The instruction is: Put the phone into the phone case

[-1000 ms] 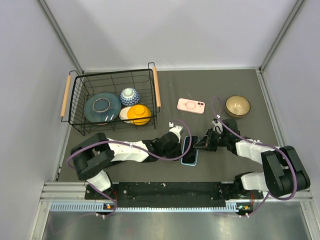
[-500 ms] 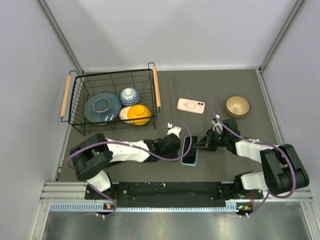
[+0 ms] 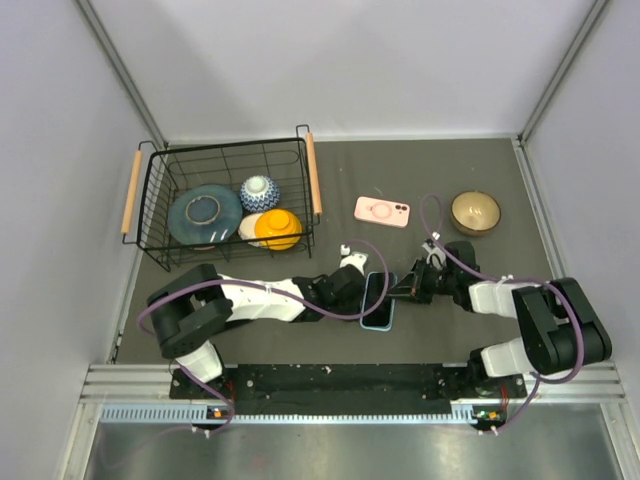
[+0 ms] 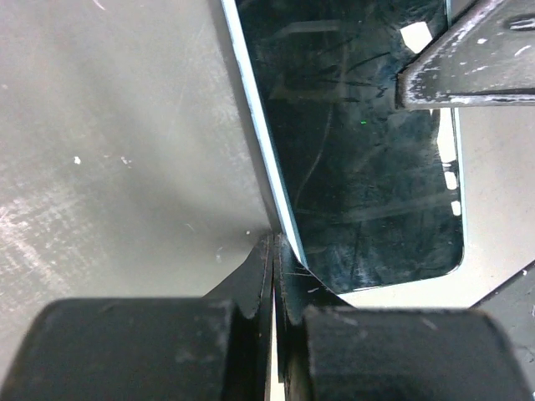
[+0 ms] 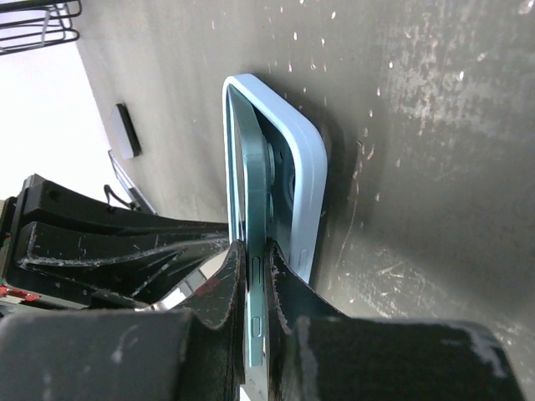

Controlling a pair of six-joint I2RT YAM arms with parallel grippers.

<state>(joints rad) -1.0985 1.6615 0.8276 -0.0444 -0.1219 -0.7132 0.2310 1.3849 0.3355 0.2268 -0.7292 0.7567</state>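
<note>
The pink phone case (image 3: pixel 382 211) lies flat at the back middle of the table, apart from both arms. The teal phone (image 5: pixel 253 217) lies screen up, one edge raised, in a light blue-rimmed case (image 5: pixel 305 184); its black screen shows in the left wrist view (image 4: pixel 359 150). My right gripper (image 5: pixel 255 267) is shut on the phone's long edge, also seen from above (image 3: pixel 398 290). My left gripper (image 4: pixel 274 241) is shut on the thin rim of the light blue case (image 4: pixel 255 142), on its left side (image 3: pixel 360 287).
A black wire basket (image 3: pixel 160 160) with a grey plate, a patterned bowl and an orange-and-white item stands at the back left. A brass bowl (image 3: pixel 476 211) sits at the back right. A small white bit (image 3: pixel 341 248) lies by the left wrist.
Both wrists have shifted only slightly; the left wrist edged a little toward the blue case. The phone and the cases stay where they were.
</note>
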